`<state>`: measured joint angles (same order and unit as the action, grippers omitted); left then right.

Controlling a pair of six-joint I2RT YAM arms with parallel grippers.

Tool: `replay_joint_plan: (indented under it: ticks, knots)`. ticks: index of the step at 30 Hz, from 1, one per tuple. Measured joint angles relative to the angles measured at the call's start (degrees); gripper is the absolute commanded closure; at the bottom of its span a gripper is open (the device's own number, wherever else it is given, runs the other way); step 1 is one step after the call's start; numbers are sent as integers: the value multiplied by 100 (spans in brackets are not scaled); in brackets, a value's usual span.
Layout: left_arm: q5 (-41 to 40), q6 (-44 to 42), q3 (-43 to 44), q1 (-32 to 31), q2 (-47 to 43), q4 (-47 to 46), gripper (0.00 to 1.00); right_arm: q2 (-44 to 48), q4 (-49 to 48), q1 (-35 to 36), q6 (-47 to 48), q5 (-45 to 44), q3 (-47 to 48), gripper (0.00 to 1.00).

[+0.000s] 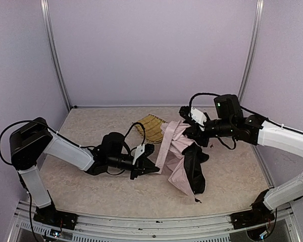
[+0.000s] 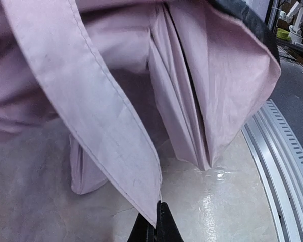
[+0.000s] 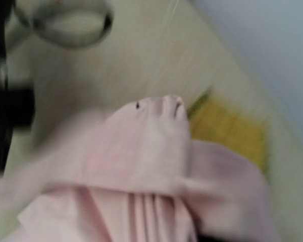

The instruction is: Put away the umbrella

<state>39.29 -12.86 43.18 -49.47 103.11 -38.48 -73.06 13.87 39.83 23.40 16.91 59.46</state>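
Two arms are flanking the umbrella (image 1: 178, 151), which is hanging crumpled and half folded above the middle of the table (image 1: 91, 194). Its pale pink canopy is facing up and its black underside (image 1: 194, 169) is showing on the near right.

My left gripper (image 1: 152, 161) is lying low just beside its left edge. In the left wrist view my fingertips (image 2: 166, 227) are pressing together on the corner of a long pink flap (image 2: 91, 101). Hanging pleats are filling the view behind the flap, and a ribbed metal rail (image 2: 283, 166) is running along the table edge.

My right gripper (image 1: 186, 125) is sitting at the umbrella's far end. That wrist view is blurring badly, so I cannot tell how those jaws are standing.

Behind the canopy a woven tray (image 1: 151, 126) is lying flat, with pink fabric partly covering it.
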Motion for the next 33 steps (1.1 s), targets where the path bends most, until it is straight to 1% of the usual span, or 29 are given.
replay_joint_plan:
  ticks: [4,5,6,8,12,13,14,16,18,22,25,27,33]
  knots:
    - [-136,39,-144,15,-129,138,100,-138,-247,0,-490,-146,-1040,100]
    - [-177,26,-166,31,-199,229,100,-192,-299,0,-603,-208,-1279,98]
    - [-227,-13,-168,42,-256,310,100,-238,-330,0,-697,-260,-1423,91]
    - [-284,-81,-142,55,-337,505,100,-348,-525,0,-942,-332,-1665,68]
    - [-479,-221,61,26,-337,1099,100,-601,-723,7,-1410,-361,-1626,39]
    - [-540,-254,81,-11,-337,1220,100,-627,-697,9,-1517,-382,-1574,30]
    - [-579,-278,83,-50,-339,1314,100,-625,-636,11,-1644,-417,-1517,11]
    - [-691,-328,79,-179,-363,1556,100,-533,-391,11,-1801,-466,-1318,1]
    - [-785,-372,76,-297,-437,1766,100,-293,-57,11,-1947,-498,-1060,0]
    - [-949,-420,48,-396,-649,1956,100,420,562,-4,-2236,-568,-564,1]
    - [-1060,-439,48,-387,-756,2074,100,903,1012,-76,-2586,-778,-505,8]
    - [-1121,-446,48,-387,-798,2155,100,1021,1276,-136,-2898,-929,-557,11]
    - [-1340,-428,48,-387,-933,2472,100,957,1969,-181,-4063,-1078,-761,12]
